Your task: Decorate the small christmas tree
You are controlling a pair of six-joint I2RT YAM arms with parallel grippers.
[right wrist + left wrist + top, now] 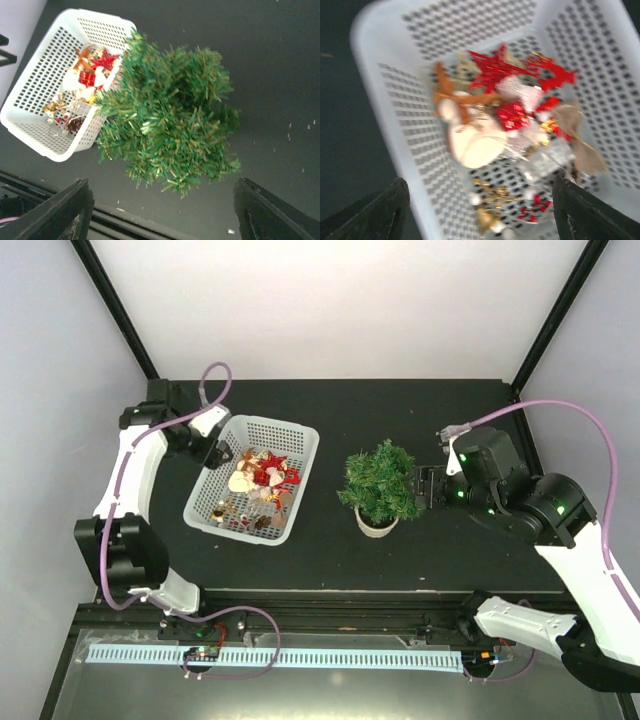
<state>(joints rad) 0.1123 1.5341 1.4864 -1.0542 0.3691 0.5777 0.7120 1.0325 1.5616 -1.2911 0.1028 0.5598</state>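
Small christmas tree [379, 483] just beside right tool [424, 487], apart

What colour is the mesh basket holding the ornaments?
White; the perforated plastic basket shows best in the right wrist view.

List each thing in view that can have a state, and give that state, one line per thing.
small christmas tree, upright, no ornaments on it yet
white mesh basket, upright on the table, part filled
ornaments, heaped loose inside the basket
left gripper, open over the basket, holding nothing
right gripper, open, facing the tree, holding nothing
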